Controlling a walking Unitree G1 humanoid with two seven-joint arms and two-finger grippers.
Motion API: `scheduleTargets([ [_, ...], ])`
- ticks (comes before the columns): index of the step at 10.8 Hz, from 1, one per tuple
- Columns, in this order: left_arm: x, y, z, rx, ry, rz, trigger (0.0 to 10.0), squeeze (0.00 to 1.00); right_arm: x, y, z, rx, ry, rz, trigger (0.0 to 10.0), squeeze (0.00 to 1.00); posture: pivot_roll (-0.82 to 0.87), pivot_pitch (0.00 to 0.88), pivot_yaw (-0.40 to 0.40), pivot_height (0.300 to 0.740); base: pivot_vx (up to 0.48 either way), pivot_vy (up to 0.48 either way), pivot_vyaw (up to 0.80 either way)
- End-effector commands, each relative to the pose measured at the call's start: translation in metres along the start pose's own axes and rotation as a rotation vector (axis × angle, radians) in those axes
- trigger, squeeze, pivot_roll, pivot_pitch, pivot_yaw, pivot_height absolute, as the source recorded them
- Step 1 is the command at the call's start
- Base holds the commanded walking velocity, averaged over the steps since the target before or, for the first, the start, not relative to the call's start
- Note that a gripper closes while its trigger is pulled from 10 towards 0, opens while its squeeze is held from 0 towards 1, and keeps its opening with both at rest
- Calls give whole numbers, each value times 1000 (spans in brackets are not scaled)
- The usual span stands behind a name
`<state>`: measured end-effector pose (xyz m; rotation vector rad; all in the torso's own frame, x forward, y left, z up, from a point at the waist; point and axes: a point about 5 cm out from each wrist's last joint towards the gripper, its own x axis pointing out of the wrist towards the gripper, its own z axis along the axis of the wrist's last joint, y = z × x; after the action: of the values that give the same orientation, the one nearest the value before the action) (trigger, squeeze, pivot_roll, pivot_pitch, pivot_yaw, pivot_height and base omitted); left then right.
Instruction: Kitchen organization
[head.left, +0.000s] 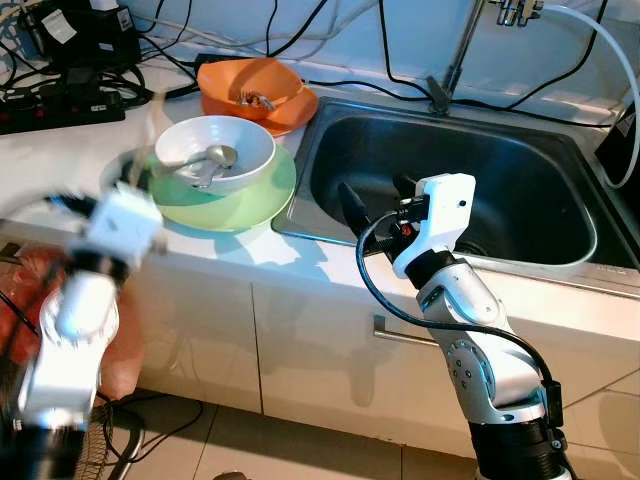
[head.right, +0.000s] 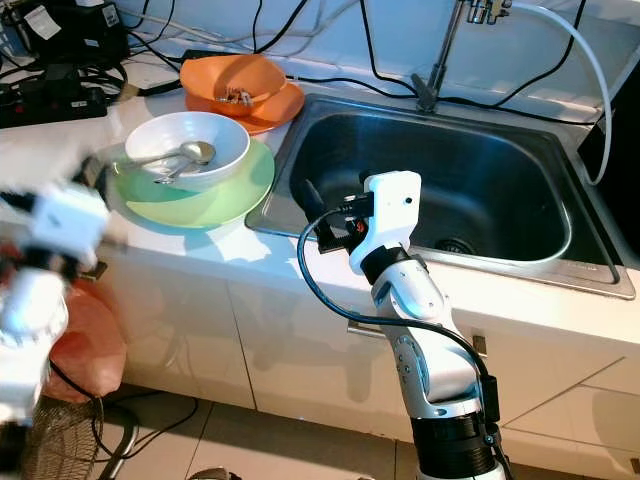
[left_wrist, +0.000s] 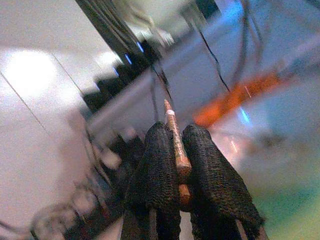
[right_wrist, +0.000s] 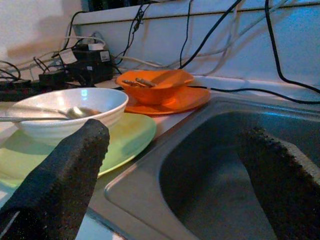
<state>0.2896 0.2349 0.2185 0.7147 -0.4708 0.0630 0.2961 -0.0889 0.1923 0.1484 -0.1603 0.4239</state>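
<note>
From the head cameras I see a white bowl (head.left: 214, 150) with a spoon (head.left: 205, 160) in it sitting on a green plate (head.left: 236, 200) on the counter (head.left: 40, 150), an orange bowl (head.left: 250, 88) behind it, and my right gripper (head.left: 375, 205) hovering over the near edge of the sink (head.left: 450, 185); my left arm is blurred at the counter's front. My left wrist camera shows the left gripper (left_wrist: 181, 150) pinched on a thin brown stick (left_wrist: 176, 145). Through my right wrist camera the fingers (right_wrist: 65, 180) stand wide apart.
</note>
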Motion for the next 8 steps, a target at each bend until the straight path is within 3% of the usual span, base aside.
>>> scheduleTargets([
  [1,7,7,14,3,-68,38,0,0,1,-4,1,-7,-8,-14,10000,0,111,36,-48,740,0,0,0],
  [3,16,9,26,10,-116,46,0,0,1,-4,1,-4,-9,-15,10000,0,111,35,-45,740,0,0,0],
  [5,17,9,25,-3,-109,42,0,0,1,-4,1,-2,-13,-21,10000,0,109,33,-38,740,0,0,0],
  [7,29,7,45,-85,-181,25,0,0,1,-5,1,-1,-15,-22,10000,0,109,31,-39,740,0,0,0],
  [8,35,-1,54,-170,-205,-26,0,0,1,-5,1,8,-16,-24,10000,0,110,27,-41,740,0,0,0],
])
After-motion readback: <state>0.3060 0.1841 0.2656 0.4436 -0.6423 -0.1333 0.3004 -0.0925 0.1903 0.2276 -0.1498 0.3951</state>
